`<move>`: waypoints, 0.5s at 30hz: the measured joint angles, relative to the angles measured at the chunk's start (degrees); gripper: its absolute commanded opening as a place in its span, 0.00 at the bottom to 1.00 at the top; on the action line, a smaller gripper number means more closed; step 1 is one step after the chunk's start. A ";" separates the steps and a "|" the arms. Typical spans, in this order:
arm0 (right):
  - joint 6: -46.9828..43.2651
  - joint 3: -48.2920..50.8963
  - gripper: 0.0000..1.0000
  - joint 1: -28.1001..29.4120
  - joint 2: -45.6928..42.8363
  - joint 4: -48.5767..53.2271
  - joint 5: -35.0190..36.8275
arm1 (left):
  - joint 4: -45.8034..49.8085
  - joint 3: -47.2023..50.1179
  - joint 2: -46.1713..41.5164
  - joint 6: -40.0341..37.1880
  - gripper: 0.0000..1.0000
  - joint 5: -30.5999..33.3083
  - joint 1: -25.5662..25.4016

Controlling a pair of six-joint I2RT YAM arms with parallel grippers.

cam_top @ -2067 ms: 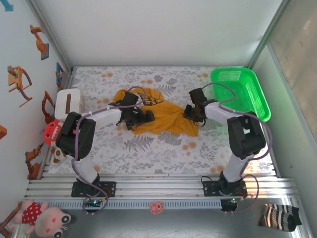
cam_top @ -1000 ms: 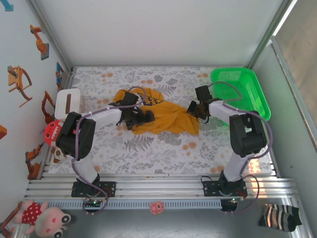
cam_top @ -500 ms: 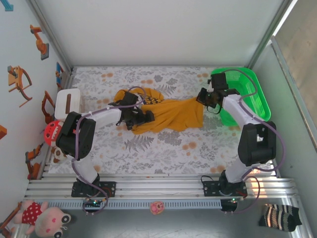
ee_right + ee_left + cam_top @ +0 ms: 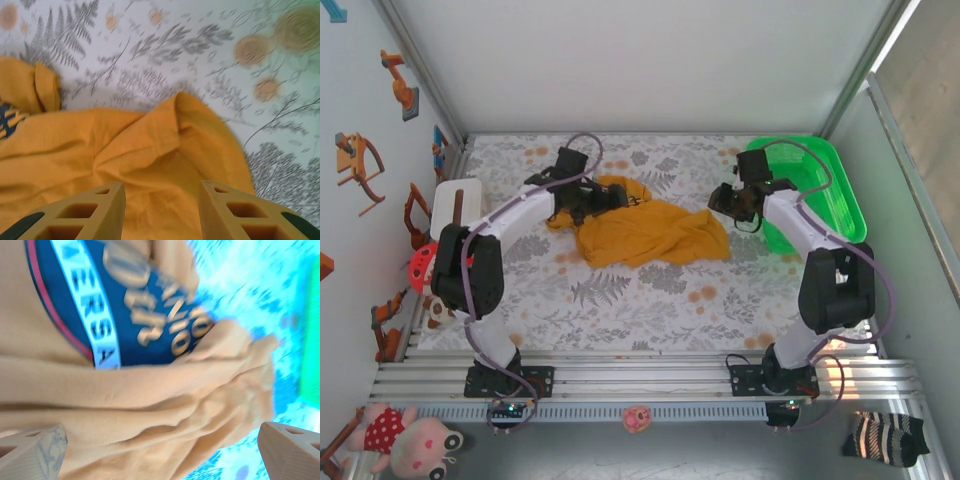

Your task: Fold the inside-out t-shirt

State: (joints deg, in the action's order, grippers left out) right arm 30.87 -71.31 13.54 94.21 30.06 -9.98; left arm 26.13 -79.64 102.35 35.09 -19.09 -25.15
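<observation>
T-shirt [image 4: 650,235] lies bunched on the floral tbl cover [image 4: 640,290], just L of the green basket [image 4: 810,185], with its R edge near the basket's L wall but not touching it. R gripper [image 4: 723,200] sits betw. basket and shirt, over the shirt's basket-side edge. In the R wrist view its fingers [image 4: 87,212] are apart w/ nothing pinched, and a folded hem ridge [image 4: 175,115] lies beyond them. L gripper [image 4: 598,198] is well away from the basket, over the shirt's far end. Its fingers [image 4: 30,452] are spread wide w/ wrinkled fabric betw. them, and the dark blue print [image 4: 125,315] w/ lettering lies beyond. Whether they touch the fabric: can't tell.
</observation>
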 measured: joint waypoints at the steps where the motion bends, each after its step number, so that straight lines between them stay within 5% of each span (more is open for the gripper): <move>1: -0.46 0.63 0.43 1.64 -0.57 0.28 0.74 | 0.46 -0.70 -1.44 -0.22 0.97 0.15 0.85; 2: -0.96 1.18 0.44 3.13 -0.92 0.55 1.20 | 0.98 -0.90 -2.89 -0.44 0.97 0.39 1.64; 3: -1.42 1.88 0.59 5.05 -1.22 0.70 2.16 | 1.79 -0.79 -4.46 -0.83 0.97 0.74 2.45; 9: -3.80 7.76 0.61 11.67 -1.38 1.90 7.48 | 4.04 8.55 -10.93 -2.69 0.97 2.89 3.69; 15: -3.93 13.60 0.62 11.43 -1.20 2.29 9.66 | 5.25 18.95 -11.30 -4.37 0.97 7.50 -3.50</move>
State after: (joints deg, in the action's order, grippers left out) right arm 26.94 -57.71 24.97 93.01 32.36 -0.32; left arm 31.38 -60.69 91.05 30.72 -11.60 -28.64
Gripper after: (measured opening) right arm 0.619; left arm 0.969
